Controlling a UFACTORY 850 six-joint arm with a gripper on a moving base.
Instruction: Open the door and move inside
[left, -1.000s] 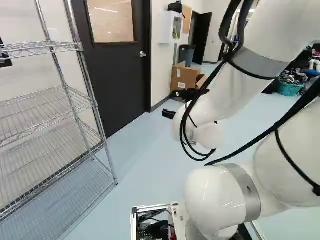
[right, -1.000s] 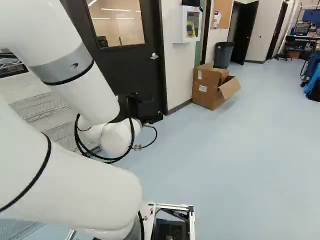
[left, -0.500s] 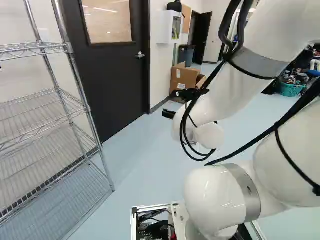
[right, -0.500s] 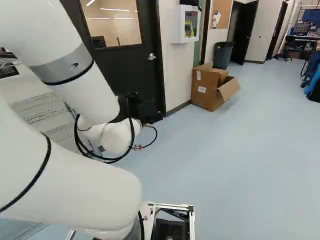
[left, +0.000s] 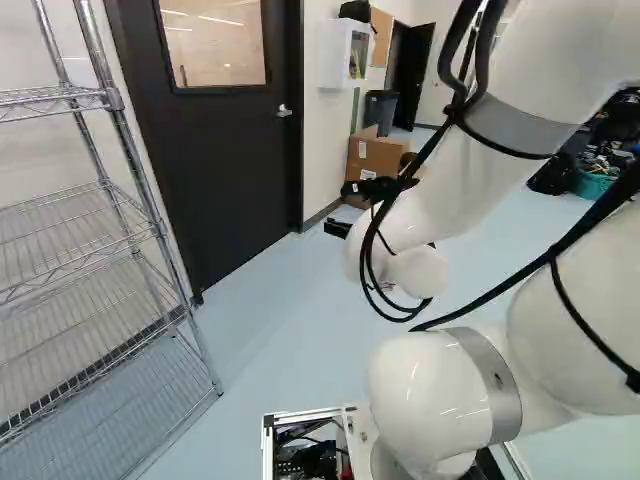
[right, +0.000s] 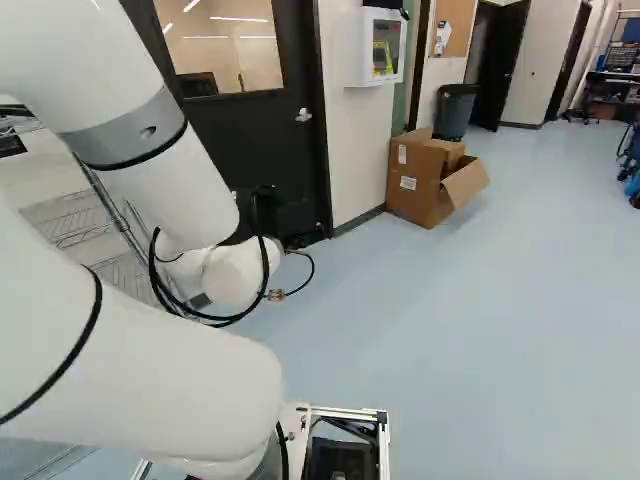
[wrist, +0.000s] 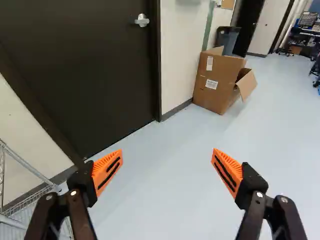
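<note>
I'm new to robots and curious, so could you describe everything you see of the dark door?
The door looks smooth and nearly black, perhaps painted, though its material is unclear. A window fills part of its upper half, and a silvery lever handle sits near one edge. It stands upright, shut in its dark frame. The end effector isn't touching it.

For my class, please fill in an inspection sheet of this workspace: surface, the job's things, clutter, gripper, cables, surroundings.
Surface: pale floor, level and smooth-looking.
Job's things: dark door, shut; its handle, untouched.
Clutter: cardboard box, flap open, by the wall beyond the handle side.
Gripper: jaws wide open, nothing gripped.
Cables: black cables, looping along the arm.
Surroundings: wire rack at the left base view's left; bin behind the box.
</note>
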